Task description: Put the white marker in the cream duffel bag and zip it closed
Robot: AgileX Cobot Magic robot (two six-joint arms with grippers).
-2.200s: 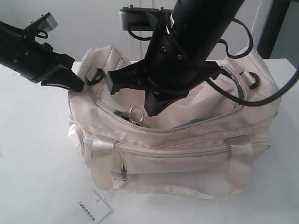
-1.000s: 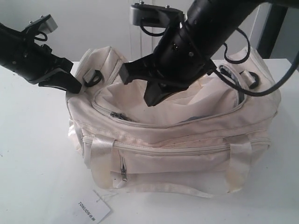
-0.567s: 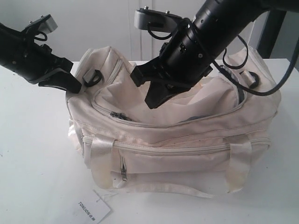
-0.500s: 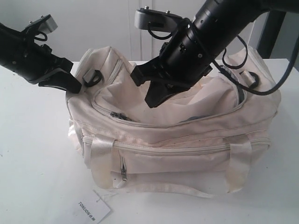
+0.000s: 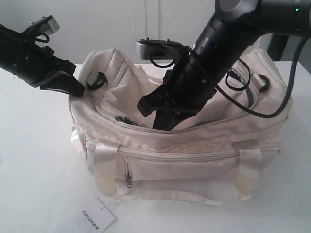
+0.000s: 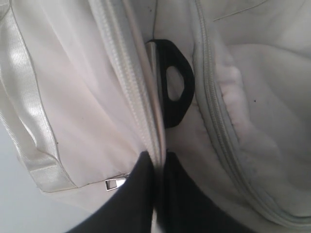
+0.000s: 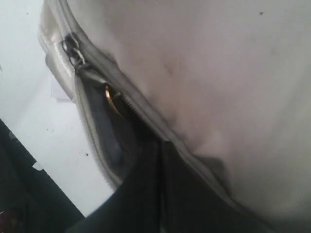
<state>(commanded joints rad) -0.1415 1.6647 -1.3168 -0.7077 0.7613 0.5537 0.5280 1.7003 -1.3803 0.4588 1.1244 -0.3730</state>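
My left jaws are pinching shut on a seam at the end of the cream duffel bag, just beside its black D-ring. My right jaws are pressed closed and dipping into the bag's open top zipper, next to the gold ring pull. The bag is sitting on the white bench, with a paper tag lying by its front. I am not seeing the white marker in any view.

right gripper: my tips were sunk behind the cream duffel bag rim | gold ring pull: was blurred, half hidden under zipper edge | paper tag: was clipped by bottom edge
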